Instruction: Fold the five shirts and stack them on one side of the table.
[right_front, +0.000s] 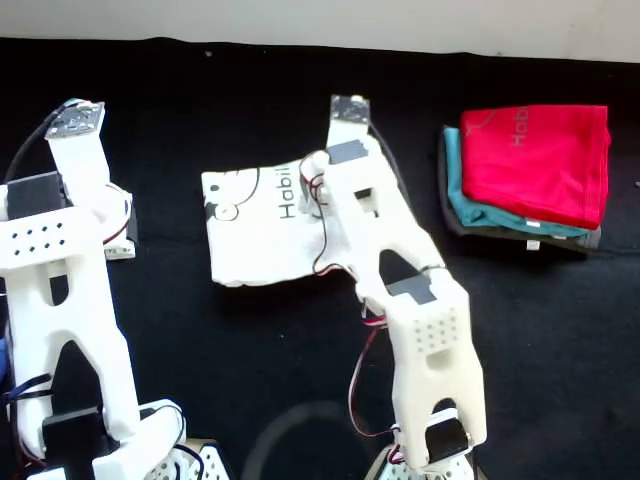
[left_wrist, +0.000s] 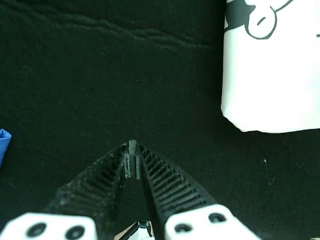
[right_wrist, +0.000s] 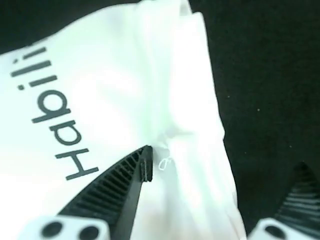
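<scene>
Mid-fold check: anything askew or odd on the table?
Yes: the teal shirt juts out from under the red shirt toward the white shirt, whose near edge looks rumpled rather than cleanly folded.

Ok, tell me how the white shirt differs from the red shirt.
The white shirt lies alone in the middle of the table; the red shirt tops the stack at one side. The white shirt has the right gripper over its edge, fingers open; the red shirt has none near. Both are folded and carry lettering.
</scene>
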